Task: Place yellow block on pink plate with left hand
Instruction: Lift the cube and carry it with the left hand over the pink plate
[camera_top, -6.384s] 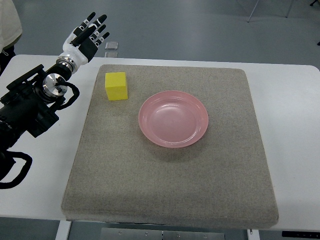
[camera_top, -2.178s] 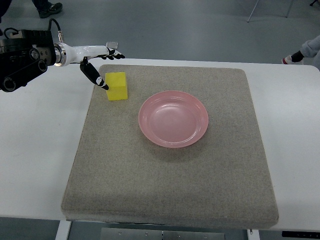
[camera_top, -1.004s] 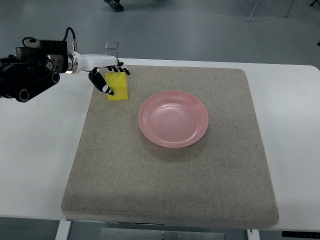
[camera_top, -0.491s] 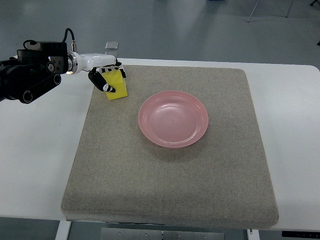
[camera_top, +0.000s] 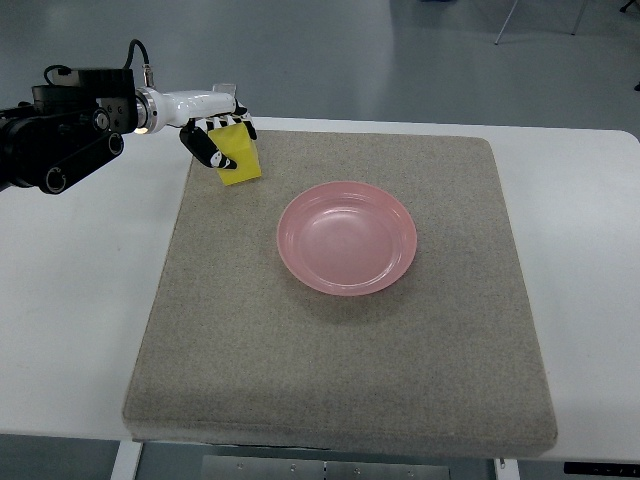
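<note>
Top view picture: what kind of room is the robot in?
Probably a lab or test room. A white table holds only a grey mat with a pink plate, the robot's left hand grips a yellow block, and the floor behind is bare grey.
</note>
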